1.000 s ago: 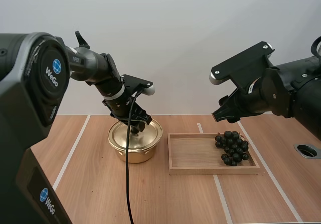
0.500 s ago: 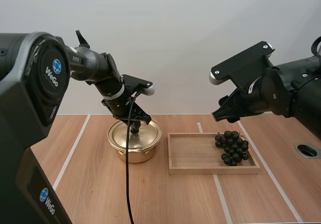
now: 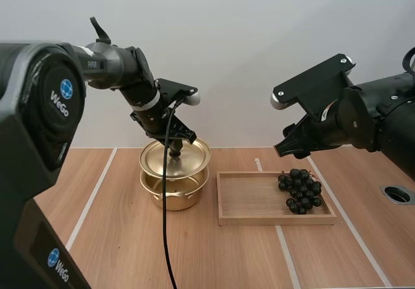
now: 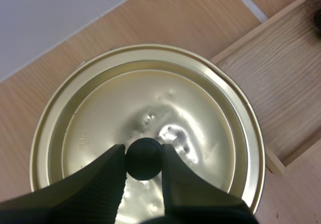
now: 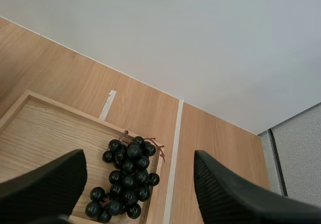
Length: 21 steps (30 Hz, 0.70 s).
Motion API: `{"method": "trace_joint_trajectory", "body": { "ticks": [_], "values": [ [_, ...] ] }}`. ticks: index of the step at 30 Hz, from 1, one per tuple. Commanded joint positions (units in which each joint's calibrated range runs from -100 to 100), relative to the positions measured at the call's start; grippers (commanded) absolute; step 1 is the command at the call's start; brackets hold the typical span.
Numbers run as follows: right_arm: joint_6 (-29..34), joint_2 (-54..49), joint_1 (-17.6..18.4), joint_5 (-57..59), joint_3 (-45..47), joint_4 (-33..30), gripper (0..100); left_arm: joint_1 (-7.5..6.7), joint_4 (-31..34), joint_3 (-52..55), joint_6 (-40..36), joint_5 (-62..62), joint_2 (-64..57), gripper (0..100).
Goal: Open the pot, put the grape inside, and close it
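Note:
A gold pot stands on the table left of the wooden tray. Its gold lid hangs a little above the pot's rim, level. My left gripper is shut on the lid's black knob, its tips pinching the knob from both sides over the lid. A bunch of dark grapes lies at the tray's right end. My right gripper hovers open above and behind the grapes, with nothing between its fingers.
White tape lines run across the wooden table. A round hole sits in the table at the far right. The tray's left half is bare wood.
My left gripper has lifted the lid off the pot by its knob; the lid now hangs just above the rim. The right arm has not moved.

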Motion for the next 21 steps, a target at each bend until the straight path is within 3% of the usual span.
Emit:
{"method": "trace_joint_trajectory", "body": {
  "ticks": [1, 7, 21],
  "values": [
    [1.2, -0.2, 0.1, -0.8, -0.4, -0.3, 100, -0.27, -0.3, -2.8, -0.9, 2.9, -2.4, 0],
    [2.0, 1.8, 0.1, -2.2, -0.4, -0.3, 100, -0.27, -0.2, -7.1, -1.0, 7.0, -7.0, 0],
    [6.4, 21.2, -0.2, -9.3, -0.5, -0.9, 100, -0.27, 3.7, -9.8, -1.0, 8.4, -19.1, 0]
  ]
}}
